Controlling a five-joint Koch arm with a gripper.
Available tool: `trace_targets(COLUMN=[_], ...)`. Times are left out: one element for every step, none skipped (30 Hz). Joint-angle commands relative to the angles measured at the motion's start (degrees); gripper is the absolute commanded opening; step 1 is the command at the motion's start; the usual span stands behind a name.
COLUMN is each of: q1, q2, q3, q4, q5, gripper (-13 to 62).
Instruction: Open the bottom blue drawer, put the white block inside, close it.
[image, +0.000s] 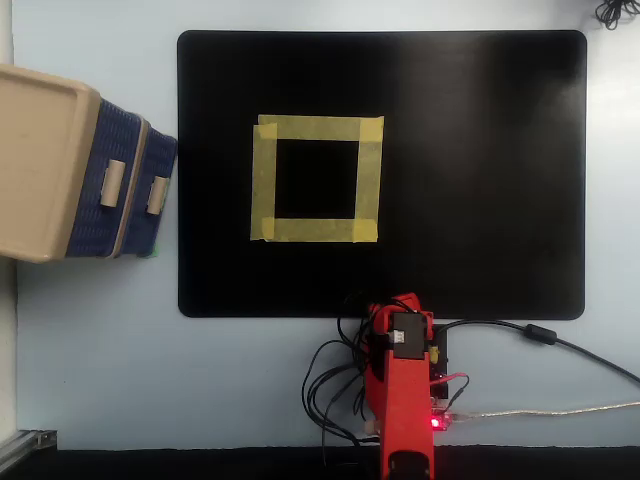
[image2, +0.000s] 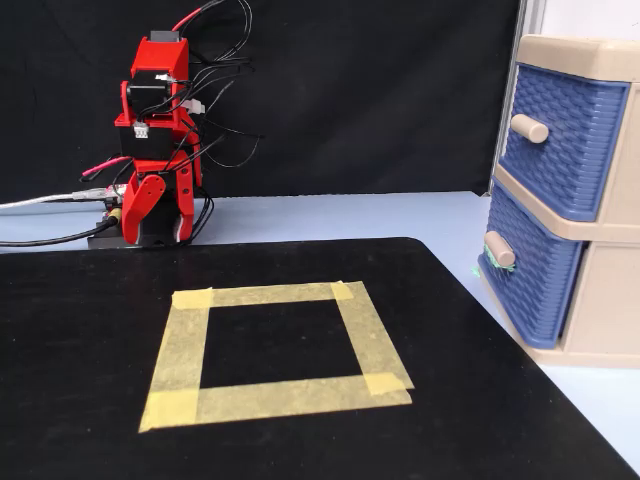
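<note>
The bottom blue drawer (image2: 533, 275) is the lower of two ribbed dark-blue drawers in a beige cabinet (image2: 590, 55). It looks shut, and its beige handle (image2: 499, 250) faces the mat. In the overhead view it (image: 160, 170) is at the far left. The white block shows in no view. The red arm (image: 400, 385) is folded up over its base, off the mat's edge. My gripper (image2: 148, 208) hangs tucked against the base, far from the cabinet. Its jaws overlap, so I cannot tell whether it is open or shut. Nothing shows in it.
A black mat (image: 480, 180) covers most of the table, with a square outline of yellow tape (image: 316, 178) on it. The upper blue drawer (image2: 565, 140) is shut. Cables (image: 330, 385) lie around the arm's base.
</note>
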Motion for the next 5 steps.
trace_targets(q1=[0.7,0.7,0.7,0.7,0.7], q2=[2.72,2.72,2.72,2.72,2.72], q3=[0.26,0.26,0.26,0.26,0.26], q4=[7.12,7.12,7.12,7.12,7.12], q5=[0.44,0.44,0.44,0.44,0.44], gripper=[34.5,34.5,34.5,34.5,34.5])
